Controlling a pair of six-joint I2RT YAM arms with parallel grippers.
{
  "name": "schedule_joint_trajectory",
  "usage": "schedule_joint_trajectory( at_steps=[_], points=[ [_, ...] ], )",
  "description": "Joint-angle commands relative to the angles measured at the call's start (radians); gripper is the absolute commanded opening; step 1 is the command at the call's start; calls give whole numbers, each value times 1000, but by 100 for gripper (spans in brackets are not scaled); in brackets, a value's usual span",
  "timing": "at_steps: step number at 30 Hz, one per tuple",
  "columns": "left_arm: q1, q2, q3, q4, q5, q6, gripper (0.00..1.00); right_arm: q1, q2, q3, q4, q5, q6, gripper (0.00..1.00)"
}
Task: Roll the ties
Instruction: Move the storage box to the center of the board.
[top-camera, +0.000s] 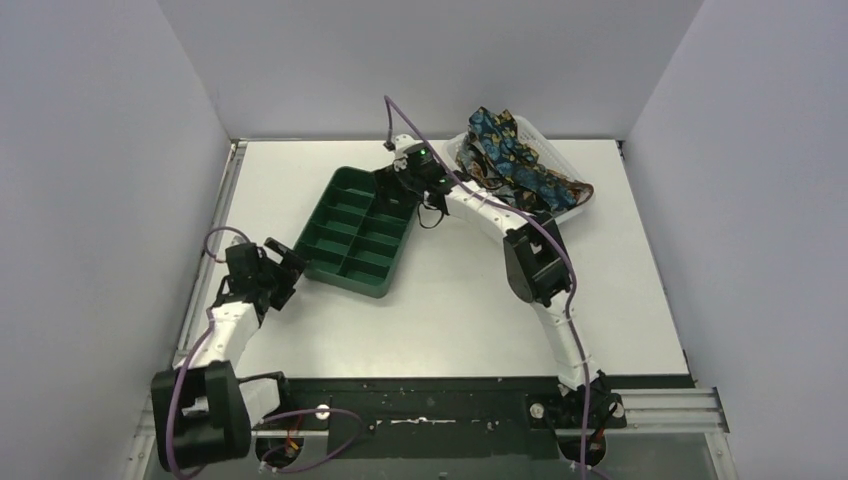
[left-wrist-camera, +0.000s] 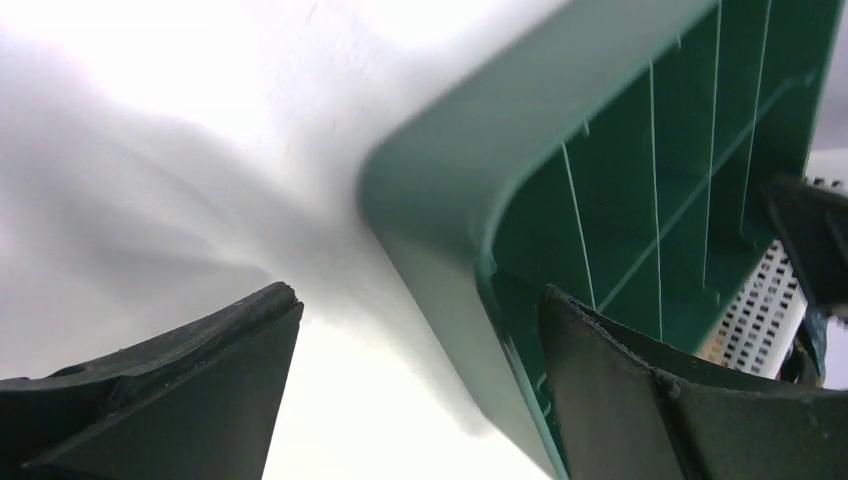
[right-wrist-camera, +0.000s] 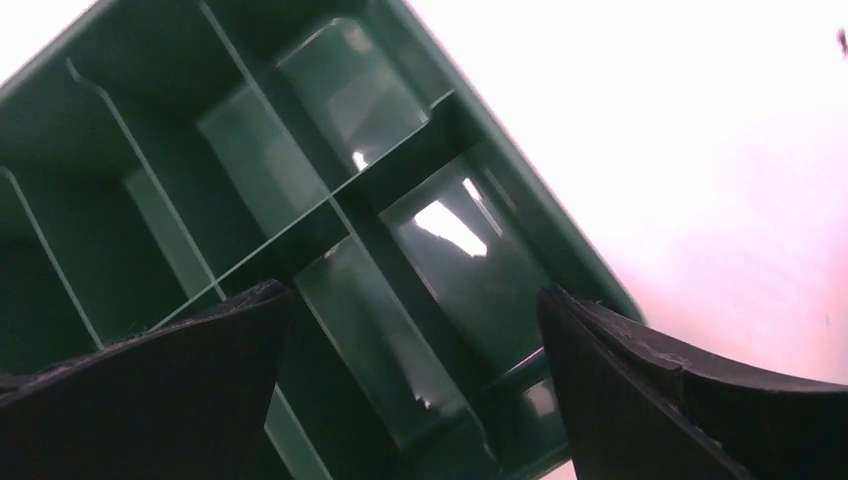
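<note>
The ties (top-camera: 517, 160) lie heaped in a white mesh basket (top-camera: 570, 208) at the back right, dark with blue and orange patterns. A bit of them is in the left wrist view, at the right edge. My left gripper (top-camera: 292, 262) is open and straddles the near-left corner of the green compartment tray (top-camera: 357, 230); one finger is outside on the table, the other (left-wrist-camera: 640, 400) inside the tray (left-wrist-camera: 520, 140). My right gripper (top-camera: 405, 190) is open and empty over the tray's far-right corner compartments (right-wrist-camera: 380, 240).
The tray's compartments are all empty. The basket's white mesh (left-wrist-camera: 755, 310) shows past the tray in the left wrist view. White walls close in the table on three sides. A black rail (top-camera: 430, 400) runs along the near edge.
</note>
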Motion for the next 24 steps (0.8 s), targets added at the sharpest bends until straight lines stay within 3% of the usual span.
schedule_joint_trajectory(
  at_steps=[1,7,11,18,24],
  points=[
    [3,198,145,283,12,11,87,23,-114,-90,-75,18,33,100],
    [2,533,409,376,144,8,86,56,-199,-113,-114,30,31,100],
    [5,648,539,342,207,41,84,62,-298,-149,-117,13,16,100],
    [16,455,579,59,6,213,89,107,-554,-524,-40,43,-22,100],
    [18,176,450,-173,-189,236,93,304,-680,-852,121,64,47,100]
  ],
)
